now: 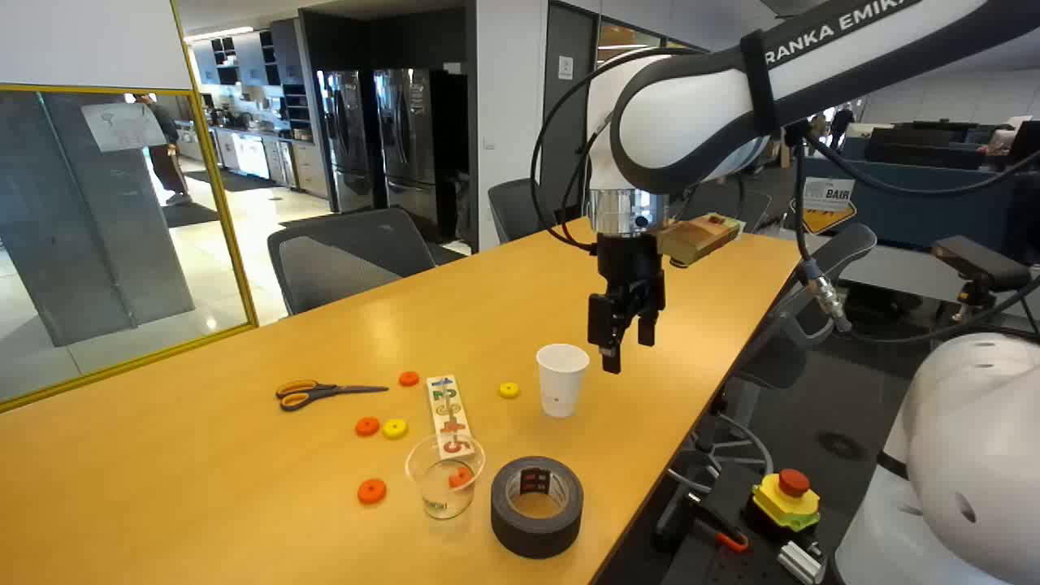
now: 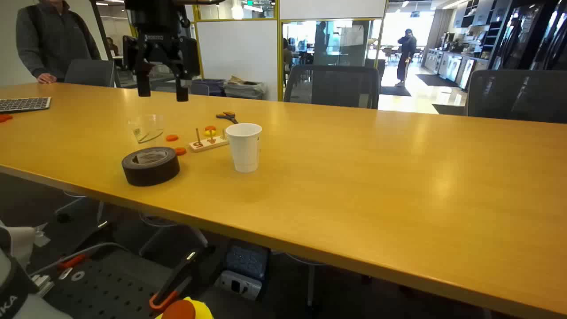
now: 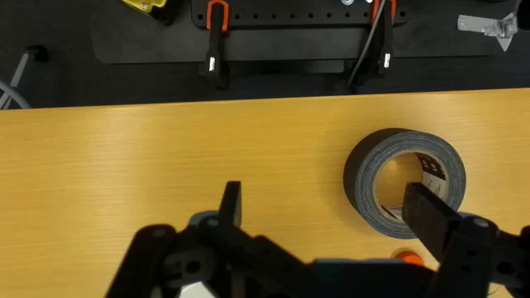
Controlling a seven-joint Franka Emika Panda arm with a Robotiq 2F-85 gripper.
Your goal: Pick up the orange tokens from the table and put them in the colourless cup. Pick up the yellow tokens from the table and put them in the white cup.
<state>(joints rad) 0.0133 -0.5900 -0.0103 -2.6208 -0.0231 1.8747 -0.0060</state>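
The end effector (image 1: 629, 349) points down above the table (image 1: 244, 471), jaws spread wide.

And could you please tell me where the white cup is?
In an exterior view, the white cup stands upright just right of centre, with a yellow token to its left and the black tape roll lower in the picture.

Bright lt., soft glare on table (image 2: 443, 177), bkgd floor (image 2: 398, 104) washed out, wrist-view claw (image 3: 323, 188) v. dark, prob. blurred

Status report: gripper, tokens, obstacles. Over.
Gripper open, holding nothing. Orange tokens and yellow tokens on table. Black tape roll beside clear cup, possibly in the way.
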